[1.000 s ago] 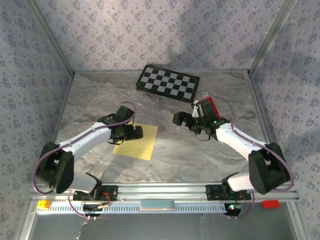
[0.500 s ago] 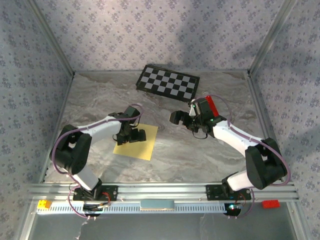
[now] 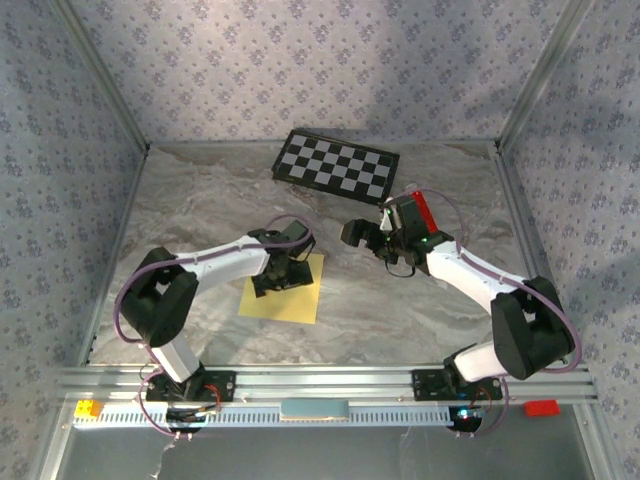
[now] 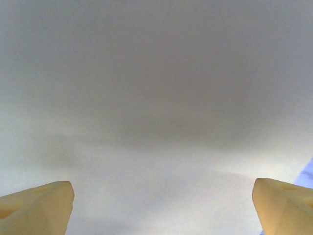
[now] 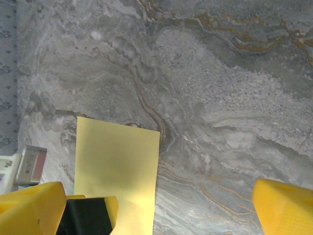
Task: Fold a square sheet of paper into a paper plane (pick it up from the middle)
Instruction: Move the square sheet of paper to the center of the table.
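The square sheet of paper lies flat on the marble table, pale yellow and unfolded. My left gripper points down over its far half, jaws wide apart. In the left wrist view the sheet spreads close under the camera, and the left gripper is open with its fingertips at the bottom corners. My right gripper hovers open to the right of the sheet and holds nothing. In the right wrist view the sheet lies ahead to the left of the right gripper, with a left fingertip on it.
A black-and-white checkerboard panel lies at the back of the table. A red object sits behind the right wrist. Patterned walls and metal posts enclose the table; a rail runs along the near edge.
My left arm has swung right and its gripper has moved further over the sheet. The sheet has shifted slightly to the right. The right gripper has barely moved.
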Motion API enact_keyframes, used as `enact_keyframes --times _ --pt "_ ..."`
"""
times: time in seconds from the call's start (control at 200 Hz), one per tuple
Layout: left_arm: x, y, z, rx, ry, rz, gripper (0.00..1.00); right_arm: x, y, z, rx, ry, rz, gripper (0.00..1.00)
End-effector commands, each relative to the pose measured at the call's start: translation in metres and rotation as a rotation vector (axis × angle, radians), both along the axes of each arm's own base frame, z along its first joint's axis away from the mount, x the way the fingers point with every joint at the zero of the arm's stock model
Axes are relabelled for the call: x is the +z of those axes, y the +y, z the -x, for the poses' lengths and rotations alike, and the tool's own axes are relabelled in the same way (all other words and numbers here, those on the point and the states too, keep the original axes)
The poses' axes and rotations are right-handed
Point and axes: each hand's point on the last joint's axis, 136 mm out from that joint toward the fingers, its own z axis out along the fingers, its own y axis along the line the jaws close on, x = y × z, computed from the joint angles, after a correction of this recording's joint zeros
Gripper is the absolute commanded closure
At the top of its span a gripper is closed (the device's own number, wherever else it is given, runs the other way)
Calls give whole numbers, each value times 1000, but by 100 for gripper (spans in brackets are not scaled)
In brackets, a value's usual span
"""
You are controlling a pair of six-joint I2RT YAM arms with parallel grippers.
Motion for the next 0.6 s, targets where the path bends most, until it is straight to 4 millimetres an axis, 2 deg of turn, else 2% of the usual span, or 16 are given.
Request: enact_keyframes --times 0.0,0.11,0.22,0.38,0.49,0.6 --pt "22 9 -12 -61 -54 -55 7 19 -3 -3 -17 -77 -23 0" --pt "21 6 -14 -211 -11 -39 9 18 -6 1 -18 -80 -15 0" --pt "14 13 -13 -292 69 -63 11 10 -7 8 -3 -35 -1 0" --pt "8 18 -15 -343 144 -120 11 -4 -6 19 -11 28 -10 0" --pt "4 8 -16 -370 183 -96 10 -12 -7 26 -24 56 -8 0" --pt "-2 6 -17 -354 207 -106 10 -17 -7 31 -25 71 -4 0"
